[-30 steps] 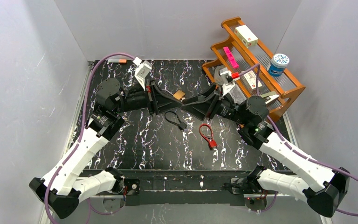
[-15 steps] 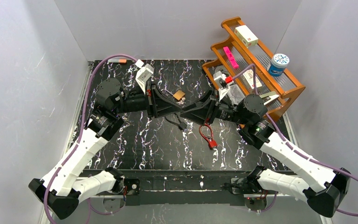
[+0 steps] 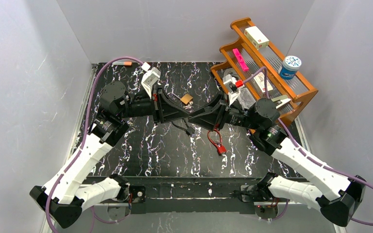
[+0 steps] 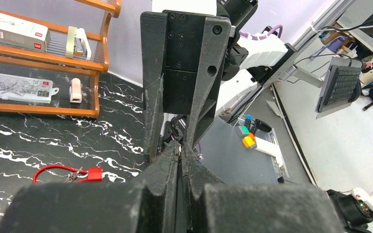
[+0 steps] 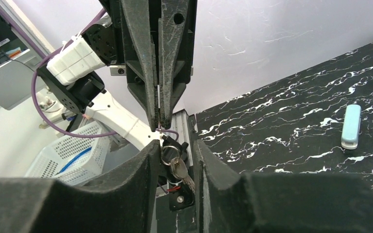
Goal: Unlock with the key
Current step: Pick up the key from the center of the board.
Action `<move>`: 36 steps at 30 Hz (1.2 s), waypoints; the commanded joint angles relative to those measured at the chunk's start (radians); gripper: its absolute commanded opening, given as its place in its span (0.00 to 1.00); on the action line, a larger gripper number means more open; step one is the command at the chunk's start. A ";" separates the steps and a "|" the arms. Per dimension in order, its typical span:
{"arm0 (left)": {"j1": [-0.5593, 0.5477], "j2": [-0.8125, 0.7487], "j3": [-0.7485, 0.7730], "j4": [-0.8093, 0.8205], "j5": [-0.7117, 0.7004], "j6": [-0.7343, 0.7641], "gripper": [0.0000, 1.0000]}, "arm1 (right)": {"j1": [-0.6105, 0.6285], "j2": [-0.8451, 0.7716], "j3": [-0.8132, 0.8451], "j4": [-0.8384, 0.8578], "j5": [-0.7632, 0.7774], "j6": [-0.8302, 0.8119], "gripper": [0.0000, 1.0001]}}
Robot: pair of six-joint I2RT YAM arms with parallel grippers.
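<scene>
key ring, held up over the table

your left gripper [image 5: 159, 121] has its fingers pressed together on the key ring, with a key [image 5: 180, 172] hanging against it. your right gripper [image 5: 175, 148] has one finger on each side of the hanging key; you cannot tell whether they grip it. below is a black, white-veined table [image 3: 141, 150] with a red padlock [image 3: 220, 149] lying on it. a wooden rack [image 3: 312, 91] stands at the far right corner, against plain pale walls [image 3: 184, 29].
</scene>
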 commanded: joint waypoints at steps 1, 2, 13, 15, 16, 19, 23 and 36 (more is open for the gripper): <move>-0.002 -0.024 0.028 0.005 0.035 0.007 0.00 | -0.003 0.007 0.053 0.056 -0.023 0.002 0.35; -0.002 -0.024 0.028 0.005 0.036 0.007 0.00 | -0.002 0.009 0.054 0.055 -0.028 0.002 0.32; -0.001 -0.024 0.021 -0.016 0.029 0.027 0.00 | -0.004 0.007 0.053 0.056 -0.033 0.006 0.40; -0.002 -0.027 0.020 -0.024 0.017 0.037 0.00 | -0.003 -0.005 0.046 0.059 -0.022 0.003 0.43; -0.001 -0.027 0.021 -0.028 0.013 0.040 0.00 | -0.003 -0.010 0.044 0.059 -0.016 0.002 0.44; -0.002 -0.027 0.017 -0.032 0.010 0.039 0.00 | -0.003 -0.016 0.045 0.048 -0.011 -0.004 0.42; -0.001 -0.029 0.014 -0.032 0.000 0.040 0.00 | -0.003 -0.007 0.050 0.038 -0.029 -0.007 0.30; -0.001 -0.030 0.019 -0.034 -0.035 0.030 0.00 | -0.003 0.000 0.047 0.039 -0.031 -0.016 0.01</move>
